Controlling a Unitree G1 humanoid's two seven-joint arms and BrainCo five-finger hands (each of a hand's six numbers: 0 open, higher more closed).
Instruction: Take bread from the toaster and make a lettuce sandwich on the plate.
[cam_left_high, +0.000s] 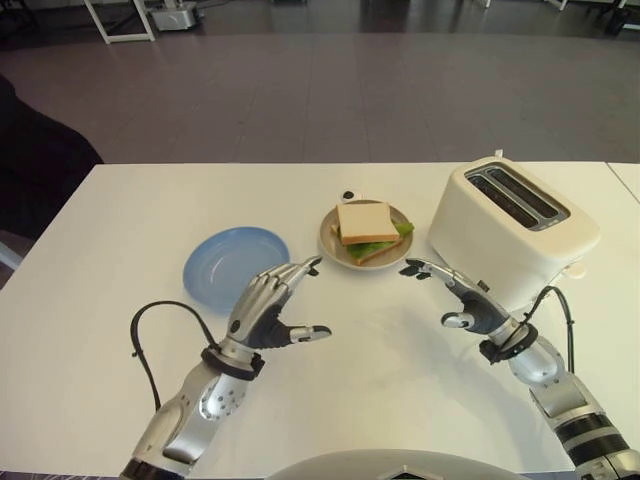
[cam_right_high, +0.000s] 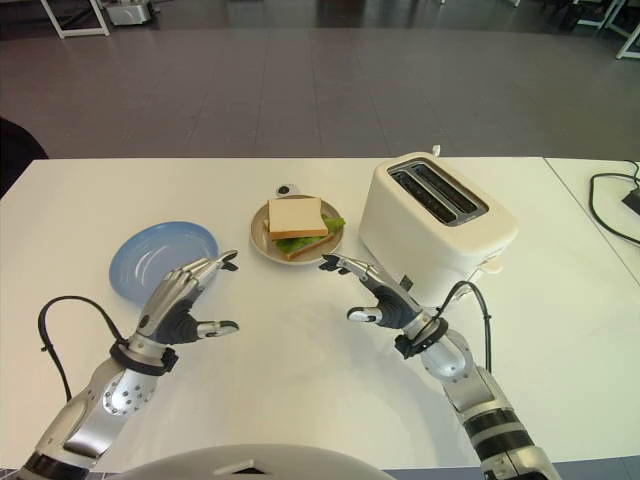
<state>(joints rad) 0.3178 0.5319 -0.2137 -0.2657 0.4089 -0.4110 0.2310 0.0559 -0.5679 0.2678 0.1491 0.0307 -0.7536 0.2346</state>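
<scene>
A white toaster (cam_left_high: 515, 225) stands at the right of the table, both its slots dark. A small beige plate (cam_left_high: 337, 249) at the table's middle holds a sandwich (cam_left_high: 367, 222): white bread on top, green lettuce (cam_left_high: 403, 228) sticking out, another slice beneath. My left hand (cam_left_high: 268, 310) hovers open near the table's front, below and left of the plate, holding nothing. My right hand (cam_left_high: 462, 298) is open in front of the toaster, its fingers pointing toward the plate, holding nothing.
An empty blue plate (cam_left_high: 235, 264) lies left of the sandwich plate, just beyond my left hand. A small black-and-white object (cam_left_high: 348, 196) sits behind the beige plate. Black cables run by each wrist. A second table edge shows at the far right.
</scene>
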